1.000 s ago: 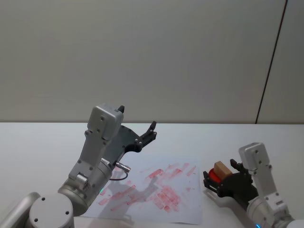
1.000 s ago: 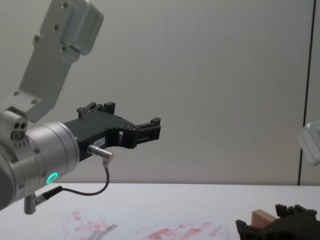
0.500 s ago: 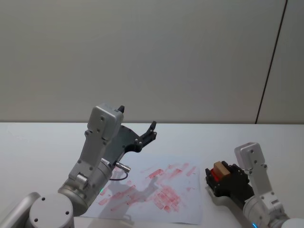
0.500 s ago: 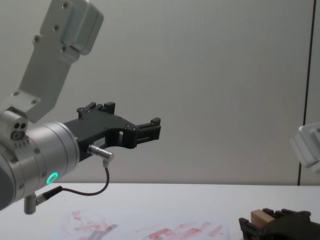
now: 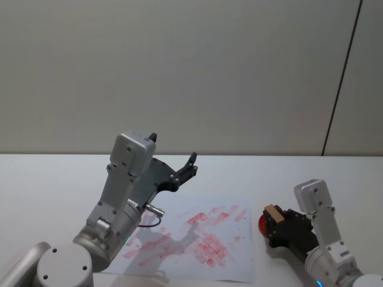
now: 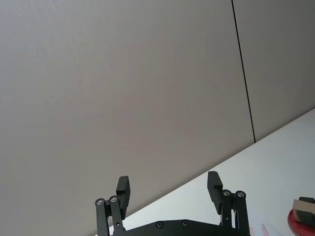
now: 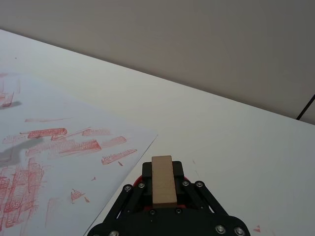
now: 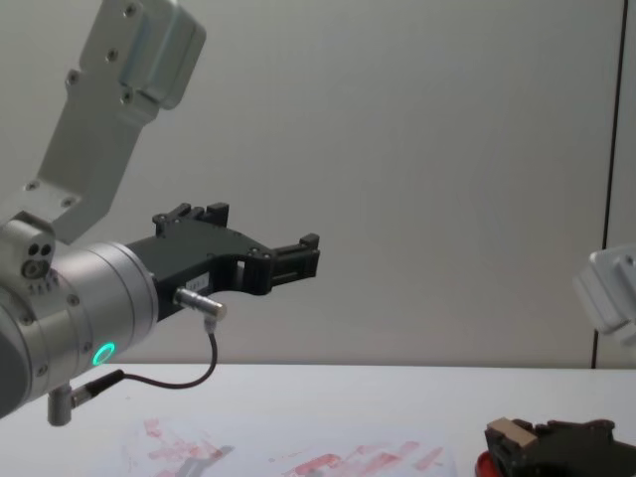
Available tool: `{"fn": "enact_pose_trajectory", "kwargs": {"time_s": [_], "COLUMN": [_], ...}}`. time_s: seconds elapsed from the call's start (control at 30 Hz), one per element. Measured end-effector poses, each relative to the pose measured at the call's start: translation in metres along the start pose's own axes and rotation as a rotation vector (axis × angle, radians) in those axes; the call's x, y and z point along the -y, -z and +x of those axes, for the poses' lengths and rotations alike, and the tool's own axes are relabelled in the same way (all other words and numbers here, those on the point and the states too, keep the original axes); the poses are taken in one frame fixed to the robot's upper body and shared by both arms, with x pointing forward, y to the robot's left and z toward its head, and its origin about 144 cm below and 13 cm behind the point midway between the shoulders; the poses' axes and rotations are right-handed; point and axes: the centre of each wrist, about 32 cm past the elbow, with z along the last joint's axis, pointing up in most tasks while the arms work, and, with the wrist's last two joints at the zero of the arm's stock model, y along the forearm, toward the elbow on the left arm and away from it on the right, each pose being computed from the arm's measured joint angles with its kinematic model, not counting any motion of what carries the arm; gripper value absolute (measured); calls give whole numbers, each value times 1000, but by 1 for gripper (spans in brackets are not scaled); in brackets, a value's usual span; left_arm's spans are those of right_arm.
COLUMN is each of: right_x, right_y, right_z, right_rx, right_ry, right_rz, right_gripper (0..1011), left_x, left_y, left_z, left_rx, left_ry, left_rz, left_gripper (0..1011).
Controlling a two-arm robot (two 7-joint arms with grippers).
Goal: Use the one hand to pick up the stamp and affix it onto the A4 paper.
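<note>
The stamp (image 7: 163, 179) seems a light, stiff wooden block, not fragile; its smooth sides may slip, so I judge the best hold is on the two long sides, away from the inked face. The right gripper (image 5: 275, 219) grips it so, fingers narrow against both sides. The stamp is low over the red pad (image 5: 263, 223), just beside the right edge of the paper (image 5: 197, 239). The left gripper (image 6: 169, 187) hangs parked above the paper, fingers wide

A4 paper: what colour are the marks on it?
Red streaks and blocks on the white A4 paper; best in the right wrist view.
</note>
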Motion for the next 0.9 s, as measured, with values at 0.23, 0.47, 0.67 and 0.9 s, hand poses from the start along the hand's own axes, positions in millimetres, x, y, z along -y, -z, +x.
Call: {"fn": "enact_pose_trajectory", "kwargs": {"time_s": [0.23, 0.47, 0.67, 0.9], "right_x": [0, 0, 1, 3], "right_y": [-2, -14, -25, -39], "right_z": [0, -1, -4, -10], "right_rx": [-1, -17, -35, -48], "right_ry": [-2, -37, -89, -185], "right_rz": [29, 115, 170, 206], "right_gripper": [220, 220, 221, 221], "left_x": [0, 0, 0, 0], "left_y": [0, 0, 0, 0], "left_z": [0, 0, 0, 0], "left_rx": [0, 0, 0, 0], "left_ry": [0, 0, 0, 0], "left_rz": [0, 0, 0, 0], "left_gripper": [1003, 1002, 1002, 1003]}}
